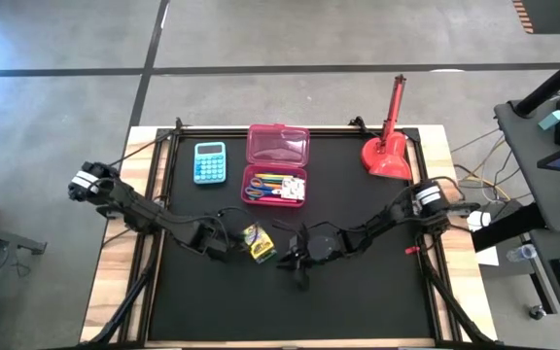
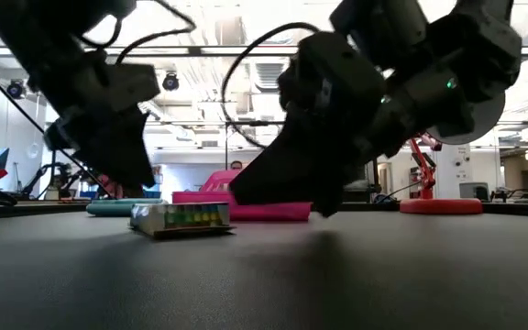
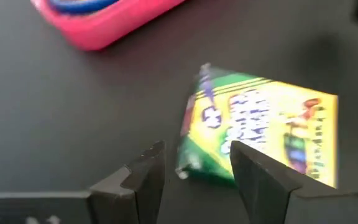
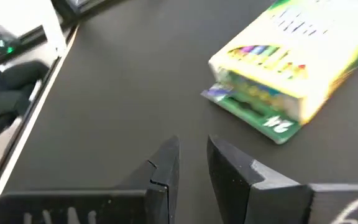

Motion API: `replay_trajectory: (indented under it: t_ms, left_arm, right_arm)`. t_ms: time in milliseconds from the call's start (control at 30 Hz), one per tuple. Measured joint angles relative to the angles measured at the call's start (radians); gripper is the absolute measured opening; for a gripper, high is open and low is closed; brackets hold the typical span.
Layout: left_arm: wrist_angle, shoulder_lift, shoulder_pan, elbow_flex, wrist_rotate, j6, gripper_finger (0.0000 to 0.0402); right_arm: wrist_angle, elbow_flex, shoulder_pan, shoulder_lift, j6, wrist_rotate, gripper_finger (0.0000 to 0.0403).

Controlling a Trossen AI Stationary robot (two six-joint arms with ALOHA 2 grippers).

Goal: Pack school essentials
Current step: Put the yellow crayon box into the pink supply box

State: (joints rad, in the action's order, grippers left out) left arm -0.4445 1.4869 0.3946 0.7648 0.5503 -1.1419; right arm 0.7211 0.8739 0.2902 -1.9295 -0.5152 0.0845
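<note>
Crayon box (image 1: 258, 243): one, flat on mat; left fingers (image 3: 143, 171) apart, right fingers (image 4: 166, 163) nearly together, both empty

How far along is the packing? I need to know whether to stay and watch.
Partly done: scissors and pencils already lie in the open pink case. In hand: nothing yet; the crayon box lies on the mat between the left gripper, open beside it, and the right gripper, empty. Left: moving the box into the case. The calculator sits beside the case.
</note>
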Motion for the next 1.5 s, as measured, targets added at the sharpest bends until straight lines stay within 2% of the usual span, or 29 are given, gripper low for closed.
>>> replay_trajectory:
  t_ms: [167,300,400,600,767,933,1133,1500]
  left_arm:
    - [0.016,-0.002,-0.001,0.028,0.033,0.132,0.0164]
    - [0.018,-0.002,-0.014,0.025,0.069,0.176,0.0164]
    - [0.007,-0.001,-0.016,0.017,0.08,0.181,0.0164]
    - [-0.095,-0.001,-0.026,0.016,0.174,0.18,0.0164]
    - [-0.128,0.004,-0.05,0.014,0.18,0.156,0.0164]
    - [-0.102,0.048,-0.057,0.014,0.144,0.152,0.0164]
    - [-0.05,0.108,-0.059,0.018,0.064,0.148,0.0164]
    - [-0.06,0.065,-0.054,0.078,-0.021,0.074,0.0164]
  right_arm:
    - [-0.009,0.08,0.003,-0.084,0.007,-0.054,0.007]
    - [-0.048,0.126,0.002,-0.119,0.033,-0.04,0.0068]
    - [-0.067,0.14,0.002,-0.123,0.067,-0.015,0.0068]
    - [-0.095,0.155,-0.006,-0.122,0.128,0.017,0.0068]
    - [-0.132,0.162,-0.016,-0.121,0.145,0.062,0.0068]
    - [-0.154,0.167,-0.021,-0.12,0.192,0.116,0.0068]
    - [-0.167,0.179,-0.034,-0.12,0.243,0.124,0.0068]
    - [-0.207,0.18,-0.07,-0.103,0.291,0.11,0.0068]
